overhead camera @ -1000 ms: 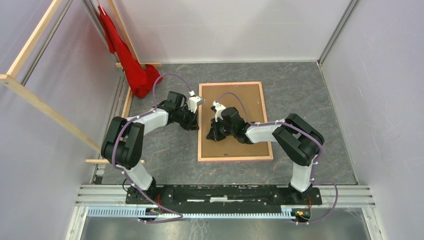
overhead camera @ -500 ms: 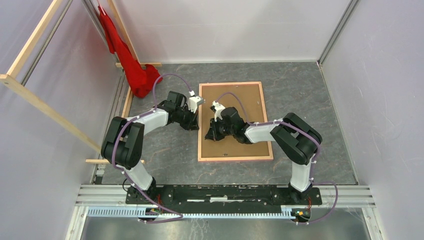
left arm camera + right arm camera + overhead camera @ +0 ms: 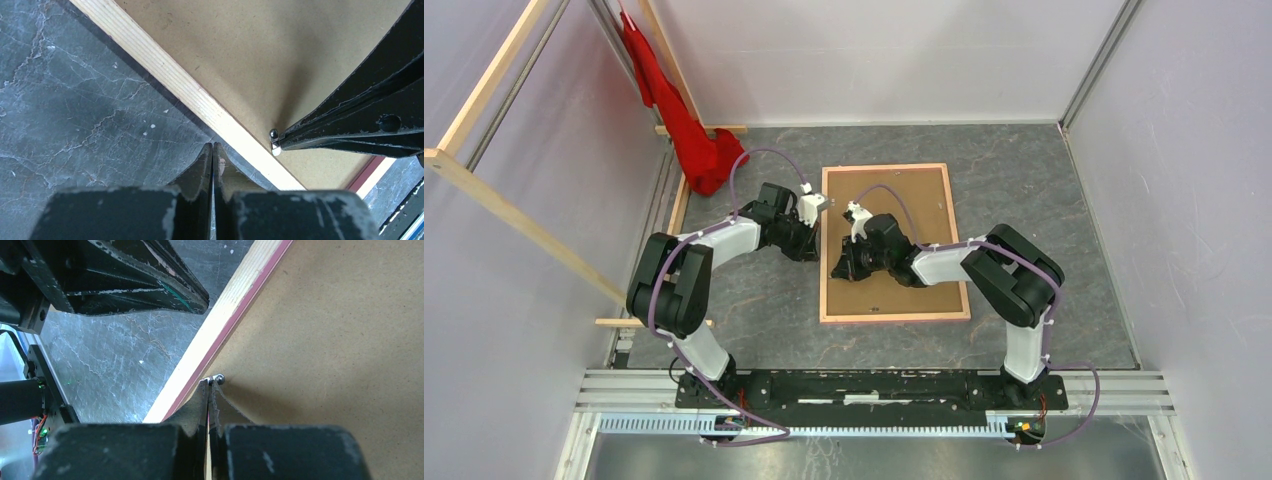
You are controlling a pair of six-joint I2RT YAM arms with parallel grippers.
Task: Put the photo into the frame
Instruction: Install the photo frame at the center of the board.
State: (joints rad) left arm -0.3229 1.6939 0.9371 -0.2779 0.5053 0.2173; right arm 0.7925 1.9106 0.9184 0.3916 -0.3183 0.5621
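Overhead, jaws not showing. Left end effector (image 3: 213, 150) clenching empty beside frame (image 3: 165, 80); right end effector (image 3: 208, 385) clenching empty, touching metal tab (image 3: 219, 378). Frame lying tan back up, brown board (image 3: 894, 200) filling it.

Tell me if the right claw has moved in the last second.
Yes. In the top view the right claw has crept left, toward the left rail of the thin wood-tan rectangular frame.
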